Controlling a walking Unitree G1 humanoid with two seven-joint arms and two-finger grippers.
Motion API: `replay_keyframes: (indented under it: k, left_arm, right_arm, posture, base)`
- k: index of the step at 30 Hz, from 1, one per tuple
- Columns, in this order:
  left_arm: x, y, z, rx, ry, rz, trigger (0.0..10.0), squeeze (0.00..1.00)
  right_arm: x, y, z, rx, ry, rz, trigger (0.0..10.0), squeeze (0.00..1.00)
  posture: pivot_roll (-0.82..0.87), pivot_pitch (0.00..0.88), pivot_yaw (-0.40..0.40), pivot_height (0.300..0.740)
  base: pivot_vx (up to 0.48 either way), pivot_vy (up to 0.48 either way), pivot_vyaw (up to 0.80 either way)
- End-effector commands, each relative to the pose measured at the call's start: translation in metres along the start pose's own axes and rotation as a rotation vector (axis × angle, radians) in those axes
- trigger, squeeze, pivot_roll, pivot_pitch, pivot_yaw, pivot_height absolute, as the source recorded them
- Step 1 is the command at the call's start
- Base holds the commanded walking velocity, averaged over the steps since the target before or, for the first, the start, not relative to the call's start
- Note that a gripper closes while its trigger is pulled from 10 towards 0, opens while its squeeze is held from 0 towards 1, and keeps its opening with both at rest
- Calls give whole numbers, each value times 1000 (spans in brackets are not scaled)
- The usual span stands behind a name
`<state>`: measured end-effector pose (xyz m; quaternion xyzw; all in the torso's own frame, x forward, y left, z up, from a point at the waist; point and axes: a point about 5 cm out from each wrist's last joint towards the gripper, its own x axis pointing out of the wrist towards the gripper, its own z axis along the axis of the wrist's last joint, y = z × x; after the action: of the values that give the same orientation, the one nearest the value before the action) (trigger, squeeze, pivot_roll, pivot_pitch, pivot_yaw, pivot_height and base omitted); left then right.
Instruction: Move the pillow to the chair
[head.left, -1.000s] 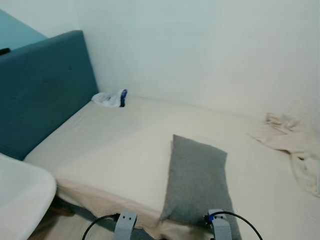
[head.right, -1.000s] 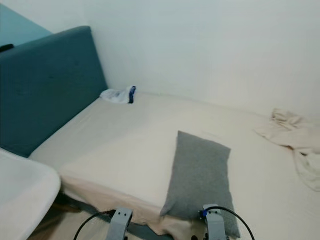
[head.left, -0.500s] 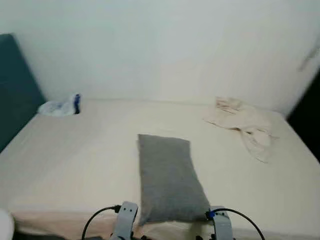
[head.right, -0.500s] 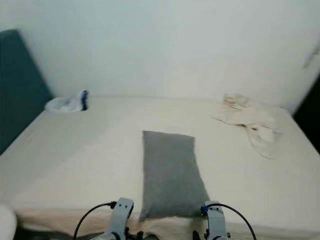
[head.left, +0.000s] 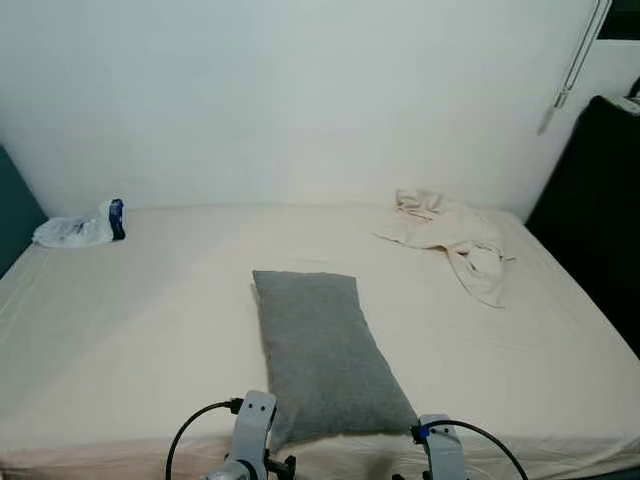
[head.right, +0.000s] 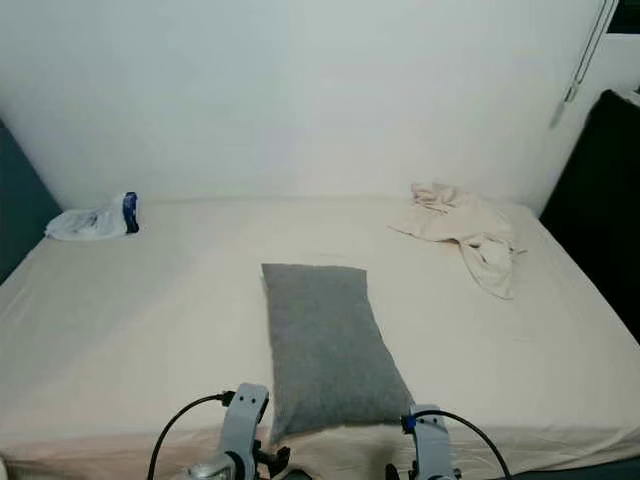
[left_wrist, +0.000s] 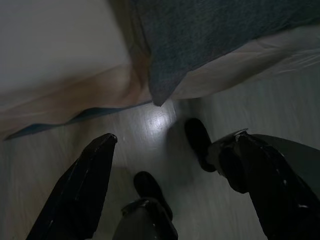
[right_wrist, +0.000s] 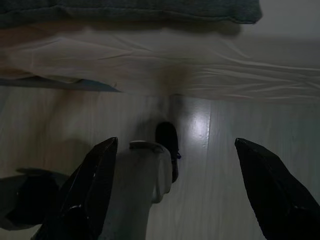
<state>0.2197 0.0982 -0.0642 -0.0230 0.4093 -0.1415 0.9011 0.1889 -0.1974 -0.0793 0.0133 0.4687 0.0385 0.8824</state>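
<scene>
White wall backs a wide bed (head.left: 120, 330) under a smooth cream sheet, faintly creased at the near edge. On it, near the front edge, lies the pillow (head.left: 322, 355): a long grey rectangle of coarse woven cloth, one corner overhanging the side. A crumpled cream cloth (head.left: 450, 235) sits far right, a white bag (head.left: 75, 230) far left. My left gripper (left_wrist: 170, 165) hangs above the glossy floor (right_wrist: 250, 145) before the bed, fingers spread wide, holding nothing. My right gripper (right_wrist: 175, 170) hangs likewise, spread and empty.
</scene>
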Motion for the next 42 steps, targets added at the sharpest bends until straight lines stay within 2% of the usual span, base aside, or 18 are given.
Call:
replay_keyframes:
  k: [1, 6, 9, 11, 22, 24, 30, 34, 42]
  left_arm:
    - [0, 0, 1, -22, -3, -1, 10000, 0]
    - [1, -1, 3, -36, -7, -6, 10000, 0]
    - [2, -2, 8, -122, -32, -2, 10000, 0]
    - [2, -3, 8, -133, -31, -13, 10000, 0]
    - [1, -4, 5, -132, -30, -36, 10000, 0]
    - [1, -5, 6, -98, -30, -49, 10000, 0]
    - [2, -4, 10, -112, -46, -38, 10000, 0]
    - [4, -11, 23, -102, -98, -67, 10000, 0]
    - [6, -17, 40, -108, -158, -101, 10000, 0]
  right_arm:
    - [1, 2, 2, -12, -10, 8, 10000, 0]
    - [1, 2, 2, -14, -13, 10, 10000, 0]
    - [0, 2, 1, -17, -12, 9, 10000, 0]
    - [0, 2, 1, -17, -11, 8, 10000, 0]
    - [0, 3, 0, -34, -6, 12, 10000, 0]
    - [0, 3, 0, -37, -7, 13, 10000, 0]
    - [1, 1, 4, -7, -30, -2, 10000, 0]
    - [1, -4, 25, 118, -132, -46, 10000, 0]
    - [3, 4, 59, 163, -259, 27, 10000, 0]
  posture:
    - [-94, 0, 22, 740]
    - [-96, 0, 24, 740]
    - [-95, 0, 23, 740]
    - [-95, 0, 23, 740]
    - [-92, 0, 21, 740]
    - [-92, 0, 21, 740]
    - [-93, 0, 23, 740]
    - [-96, 0, 31, 740]
    - [-102, 0, 38, 740]
  base:
    - [0, -480, 0]
    - [0, -480, 0]
    - [0, 0, 0]
    - [0, 0, 0]
    - [0, 0, 0]
    - [0, -480, 0]
    - [0, -480, 0]
    - [0, 0, 0]
    - [0, 0, 0]
